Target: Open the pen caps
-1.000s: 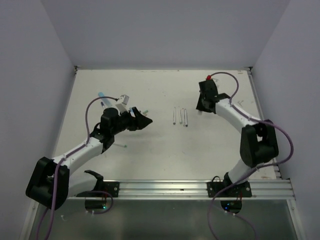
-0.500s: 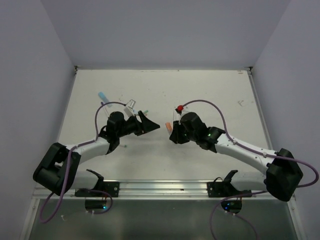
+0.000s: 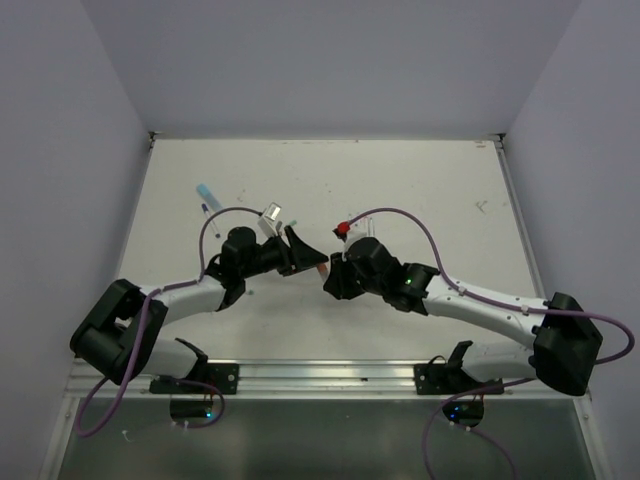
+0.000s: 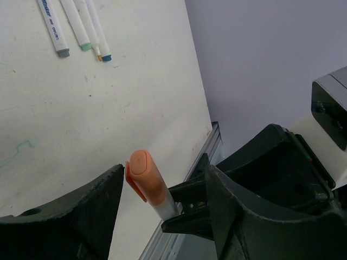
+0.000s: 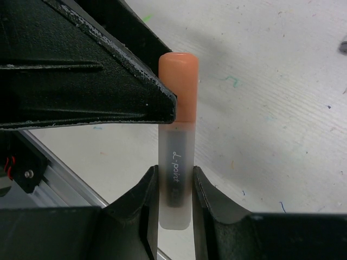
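My right gripper (image 5: 174, 172) is shut on the pale barrel (image 5: 176, 184) of a marker and holds it above the table. The marker's orange cap (image 5: 178, 86) is still on and points at my left gripper (image 4: 165, 170). The left gripper is open, with a finger on each side of the orange cap (image 4: 145, 176), close to the left finger. In the top view the two grippers meet at table centre, the left gripper (image 3: 303, 250) facing the right gripper (image 3: 330, 275), with the orange cap (image 3: 321, 268) between them. A light blue marker (image 3: 206, 190) lies at the far left.
Several thin pen bodies (image 4: 81, 27) lie side by side on the white table (image 4: 108, 108), tips bare, beyond the grippers. The aluminium rail (image 3: 330, 375) runs along the near edge. Grey walls close in the left, right and back sides.
My right arm swung from the far right to the table centre with the orange-capped marker. My left gripper moved right towards it, and the cap now sits between its open jaws.
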